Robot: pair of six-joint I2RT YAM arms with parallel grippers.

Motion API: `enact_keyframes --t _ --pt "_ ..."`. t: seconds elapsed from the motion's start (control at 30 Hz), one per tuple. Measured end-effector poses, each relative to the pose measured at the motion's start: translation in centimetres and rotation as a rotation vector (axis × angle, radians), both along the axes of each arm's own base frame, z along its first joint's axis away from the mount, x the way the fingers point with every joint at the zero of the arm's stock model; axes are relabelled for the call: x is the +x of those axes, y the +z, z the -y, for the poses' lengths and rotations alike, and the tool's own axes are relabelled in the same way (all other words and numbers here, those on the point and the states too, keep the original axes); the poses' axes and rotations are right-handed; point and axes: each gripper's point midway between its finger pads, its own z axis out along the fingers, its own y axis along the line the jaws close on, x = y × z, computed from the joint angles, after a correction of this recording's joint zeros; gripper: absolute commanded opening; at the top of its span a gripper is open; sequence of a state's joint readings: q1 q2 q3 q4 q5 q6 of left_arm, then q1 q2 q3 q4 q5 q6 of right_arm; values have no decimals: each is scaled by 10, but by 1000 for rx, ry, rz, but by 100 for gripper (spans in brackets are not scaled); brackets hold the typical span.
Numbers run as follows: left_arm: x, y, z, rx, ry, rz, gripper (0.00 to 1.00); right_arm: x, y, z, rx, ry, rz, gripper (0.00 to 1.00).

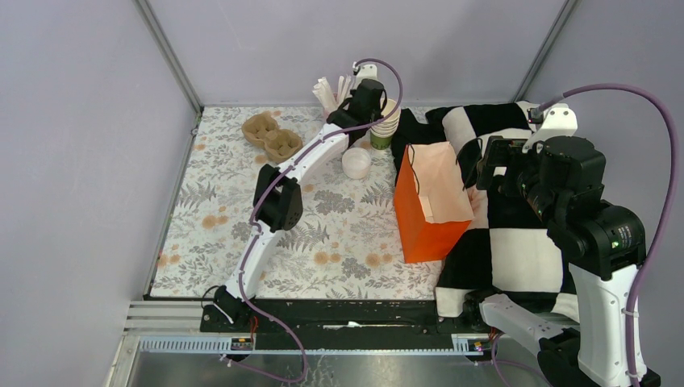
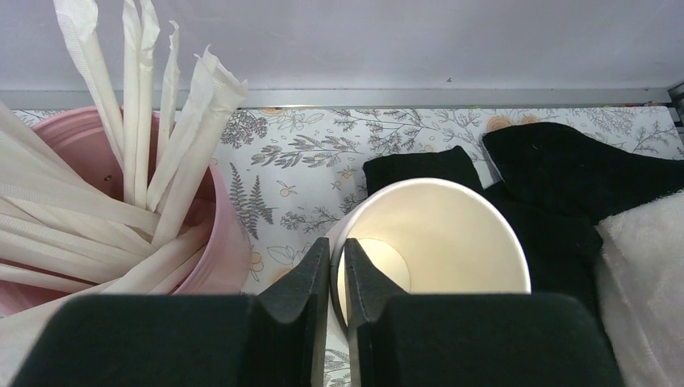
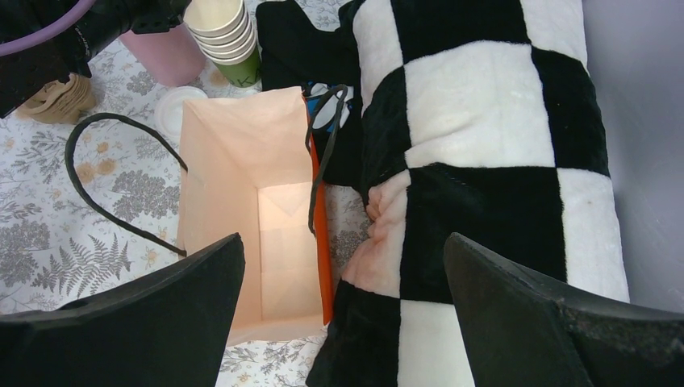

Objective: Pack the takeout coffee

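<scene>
A stack of green-sided paper cups [image 1: 385,126] stands at the back of the table and also shows in the right wrist view [image 3: 226,32]. My left gripper [image 1: 373,103] [image 2: 336,246] is shut on the left rim of the stack's top cup [image 2: 452,234], one finger inside and one outside. That cup's inside is cream-white and empty. The round white lid [image 1: 356,162] [image 3: 173,109] lies on the table in front of the stack. My right gripper [image 1: 488,165] [image 3: 343,238] is open and empty, above the right edge of the open orange bag [image 1: 427,201] [image 3: 266,210].
A pink cup of white wrapped sticks [image 2: 218,234] [image 3: 165,56] stands just left of the stack. A brown cup carrier [image 1: 272,137] lies at the back left. A black-and-white checkered blanket [image 1: 516,234] [image 3: 484,121] covers the right side, against the bag.
</scene>
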State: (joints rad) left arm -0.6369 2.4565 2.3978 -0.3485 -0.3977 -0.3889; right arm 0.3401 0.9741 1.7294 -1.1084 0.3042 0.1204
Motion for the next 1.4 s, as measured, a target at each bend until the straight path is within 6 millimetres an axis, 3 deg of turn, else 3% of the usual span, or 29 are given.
enact_keyframes --t 0.2,0.67,0.9,1.13,1.4 --pt "1 5 0 -6 1 8 0 0 0 1 -1 -2 2 100" --pt "6 11 0 -140 41 -13 0 -5 0 2 4 -2 11 100" --pt "18 16 -16 -245 75 -40 0 -5 1 2 5 -2 14 100" --pt "17 63 -25 -302 73 20 0 -3 3 1 7 -1 22 100" --pt "-2 141 -30 -353 26 127 0 -2 5 1 11 1 30 100"
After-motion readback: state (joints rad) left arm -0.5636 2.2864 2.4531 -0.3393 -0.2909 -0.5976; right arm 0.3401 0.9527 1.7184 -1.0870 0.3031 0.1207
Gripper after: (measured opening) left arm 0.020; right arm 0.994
